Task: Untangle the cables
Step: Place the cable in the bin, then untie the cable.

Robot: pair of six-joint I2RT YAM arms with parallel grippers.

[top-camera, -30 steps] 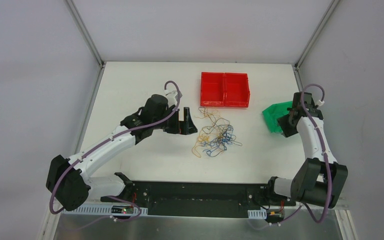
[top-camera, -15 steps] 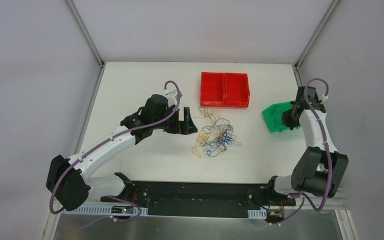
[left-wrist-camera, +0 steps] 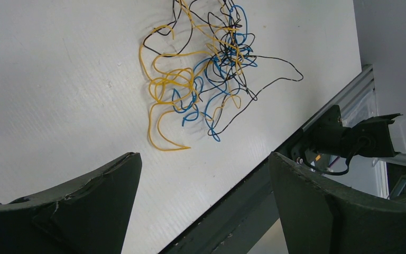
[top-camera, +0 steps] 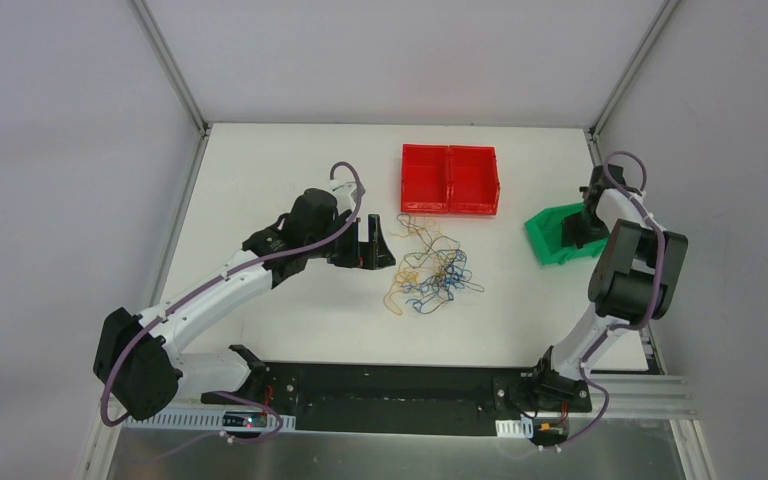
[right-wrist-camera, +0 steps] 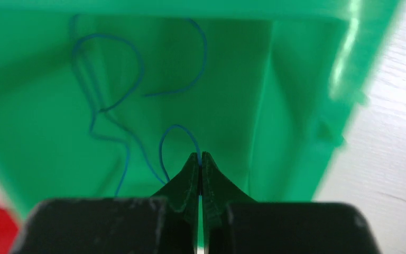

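Note:
A tangle of thin yellow, blue and black cables (top-camera: 430,270) lies on the white table in front of the red bins; it also shows in the left wrist view (left-wrist-camera: 206,74). My left gripper (top-camera: 372,243) is open and empty, just left of the tangle (left-wrist-camera: 203,164). My right gripper (top-camera: 572,230) is inside the green bin (top-camera: 550,240), shut on a blue cable (right-wrist-camera: 182,132) at its tips (right-wrist-camera: 201,156). The blue cable curls over the green bin floor (right-wrist-camera: 105,100).
Two joined red bins (top-camera: 450,179) stand behind the tangle. The green bin's wall (right-wrist-camera: 296,106) is close on the right of my right gripper. The black rail at the table's near edge (left-wrist-camera: 275,174) shows in the left wrist view.
My right arm has swung slightly back, carrying its gripper down into the green bin. The left arm and the tangle have not moved.

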